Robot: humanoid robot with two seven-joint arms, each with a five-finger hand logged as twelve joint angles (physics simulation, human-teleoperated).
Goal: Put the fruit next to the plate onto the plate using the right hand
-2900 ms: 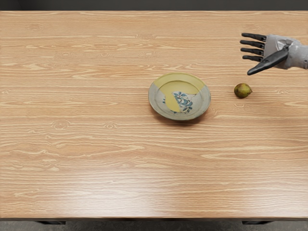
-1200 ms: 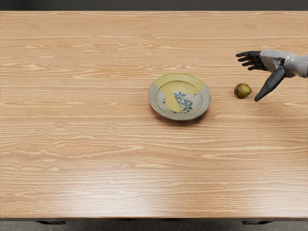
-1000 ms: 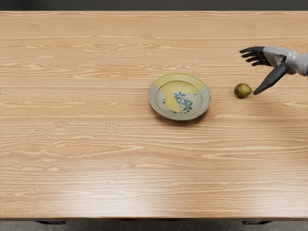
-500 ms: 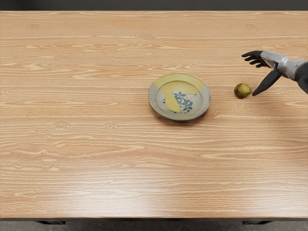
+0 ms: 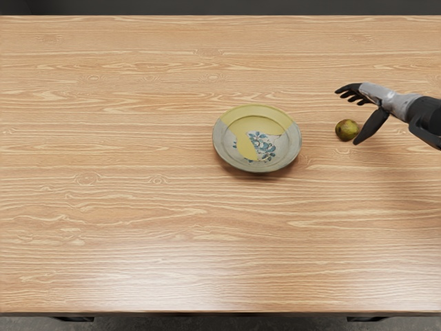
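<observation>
Table (image 5: 138, 227), with the plate (image 5: 256, 114) at centre. Your right hand (image 5: 368, 105), fingers spread and empty, hangs just beside the fruit (image 5: 346, 129), which lies on bare wood right of the plate. Probably light, firm, apt to roll: pinch across its middle.

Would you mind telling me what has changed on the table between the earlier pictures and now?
The right hand has come down and leftward toward the fruit, fingers spread, thumb now just right of it; nothing is grasped. The fruit and the plate lie where they were.
</observation>
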